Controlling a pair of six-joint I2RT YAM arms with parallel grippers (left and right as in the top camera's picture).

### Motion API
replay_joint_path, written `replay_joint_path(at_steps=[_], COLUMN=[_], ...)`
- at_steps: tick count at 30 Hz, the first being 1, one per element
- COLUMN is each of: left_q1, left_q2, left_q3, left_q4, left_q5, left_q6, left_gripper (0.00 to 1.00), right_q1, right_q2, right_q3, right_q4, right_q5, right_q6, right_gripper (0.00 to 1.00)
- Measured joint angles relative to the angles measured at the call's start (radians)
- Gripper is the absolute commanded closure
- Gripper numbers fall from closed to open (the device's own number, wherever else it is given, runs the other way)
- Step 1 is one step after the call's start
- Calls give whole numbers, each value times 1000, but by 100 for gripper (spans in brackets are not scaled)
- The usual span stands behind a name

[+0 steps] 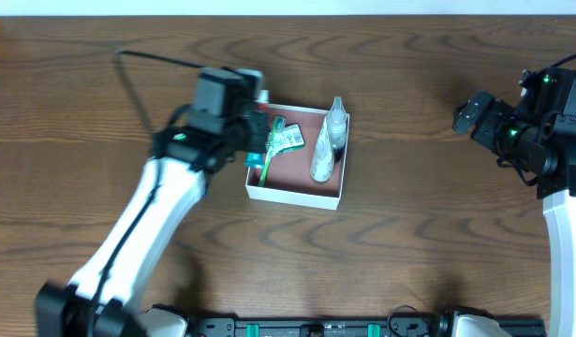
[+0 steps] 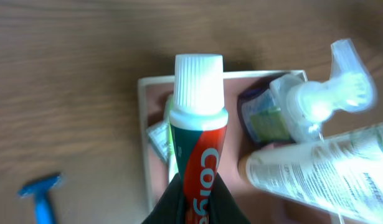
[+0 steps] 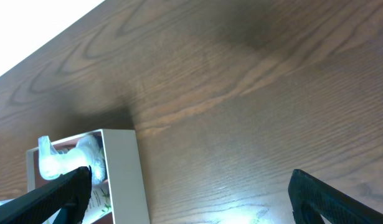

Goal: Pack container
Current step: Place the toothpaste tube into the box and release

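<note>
Overhead: container (image 1: 293, 195) is seen mid-surface (image 1: 409, 243), with bottles (image 1: 325, 145) laid along its right side and a green packet (image 1: 286, 139) at the left. Left arm is positioned over the left wall. Right claw (image 1: 470, 117) is held well apart, off to the right.

Left wrist: left claw (image 2: 192, 196) is closed on a toothpaste tube (image 2: 197, 130), cap pointing away, above the container's left half. Right half is crowded by the bottles. Blue razor (image 2: 40, 198) is seen outside on the wood.

Right wrist: fingers are spread wide and nothing is held. Container corner is seen at lower left.

Step judged: toothpaste drop-in. Next, the tube should be lowered into the free middle and released clear of the bottles. Razor likely to be packed after.
</note>
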Motion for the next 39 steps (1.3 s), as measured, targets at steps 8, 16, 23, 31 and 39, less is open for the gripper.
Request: replay_joint_path(at_steps=[8,16,23,31,39], left_q1=[-94,-106,-113,-119,-64], left_q2=[240,307,307,214,-87], left_q3=[0,-1,-1,-1,2], left_q4=[174,148,119,72,-39], left_q5=[-64,-85,-91,-95,-231], left_q6=[4,3,-31,-47,-47], left_gripper=[92,83,75,66,51], right_q1=[0,0,0,0,0], right_q2=[0,0,0,0,0], right_q3=[0,0,0,0,0], right_q4=[0,0,0,0,0], right_q5=[0,0,0,0,0], right_q6=[0,0,0,0,0], right_gripper=[1,1,1,1,1])
